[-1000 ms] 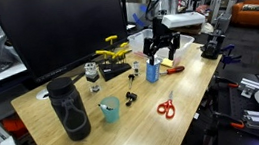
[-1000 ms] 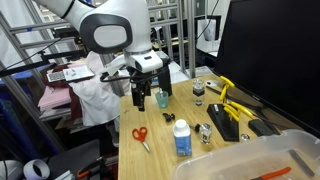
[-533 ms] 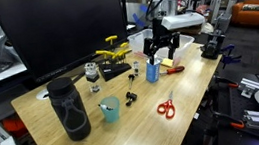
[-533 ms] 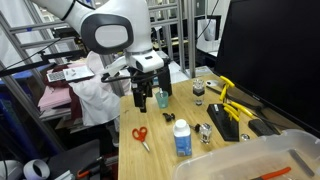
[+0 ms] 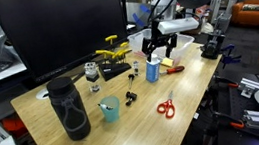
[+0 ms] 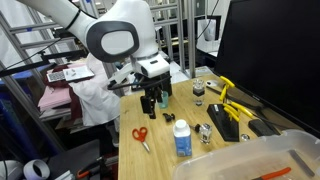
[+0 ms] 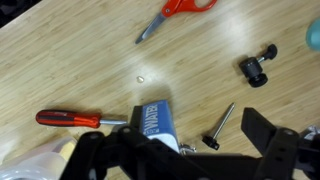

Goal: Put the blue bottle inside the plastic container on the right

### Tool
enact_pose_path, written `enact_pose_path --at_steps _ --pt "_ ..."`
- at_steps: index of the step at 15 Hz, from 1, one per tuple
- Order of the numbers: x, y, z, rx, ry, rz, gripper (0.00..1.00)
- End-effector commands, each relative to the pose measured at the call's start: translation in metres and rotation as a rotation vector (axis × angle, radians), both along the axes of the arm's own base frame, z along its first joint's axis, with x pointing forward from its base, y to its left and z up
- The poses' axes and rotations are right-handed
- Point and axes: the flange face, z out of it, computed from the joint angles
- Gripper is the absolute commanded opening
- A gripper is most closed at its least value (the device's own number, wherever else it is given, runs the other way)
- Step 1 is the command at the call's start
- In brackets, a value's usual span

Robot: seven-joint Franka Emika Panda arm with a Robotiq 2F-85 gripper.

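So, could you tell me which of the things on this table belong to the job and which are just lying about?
Part of the job:
- blue bottle
- plastic container
- gripper, open above the bottle

Just lying about:
- black flask
- teal cup
- red scissors
- red screwdriver
- yellow tools

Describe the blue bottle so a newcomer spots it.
On the wooden table before the black monitor, go to the end where the gripper hangs. Right by it stands the blue bottle: white cap, much shorter than the black flask, closed unlike the teal cup.
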Motion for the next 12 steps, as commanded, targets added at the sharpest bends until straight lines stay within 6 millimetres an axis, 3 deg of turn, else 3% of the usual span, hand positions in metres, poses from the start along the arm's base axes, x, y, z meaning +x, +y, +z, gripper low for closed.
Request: enact_pose_path --at_steps 1,6,12 --pt "0.008 -0.024 -0.009 0.007 -0.071 -0.089 1.0" --pt "0.015 -0.055 -0.02 0.009 -0.075 -0.152 1.0" --pt "0.024 -0.063 -0.041 -0.003 -0.044 -0.116 1.0"
